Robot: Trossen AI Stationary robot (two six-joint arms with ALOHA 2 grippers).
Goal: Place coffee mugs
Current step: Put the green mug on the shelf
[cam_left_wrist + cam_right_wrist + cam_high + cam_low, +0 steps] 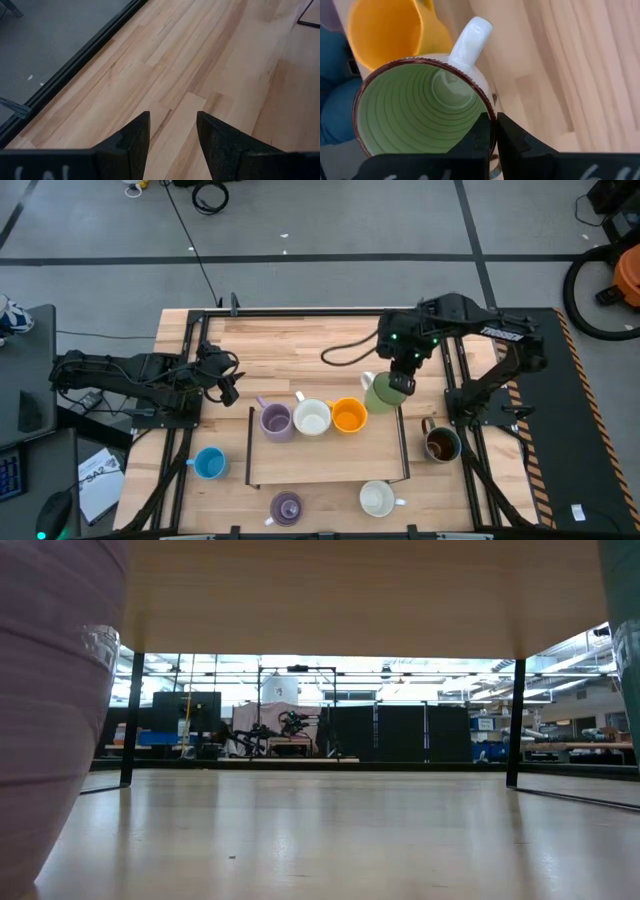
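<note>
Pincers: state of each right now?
Left pincer: open, empty, over bare table.
Right pincer: shut on the green mug rim, beside the orange mug.

The worktop [300,340] is pale wood, planked, with a smooth satin sheen. The green mug [420,110] looks like glazed ceramic, glossy and finely ridged inside, with a rough brown rim. The fingers [130,145] look matt black plastic.

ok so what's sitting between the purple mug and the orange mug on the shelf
A white mug stands between the lavender mug and the orange mug, the three side by side in one row, clear in the high view.
</note>
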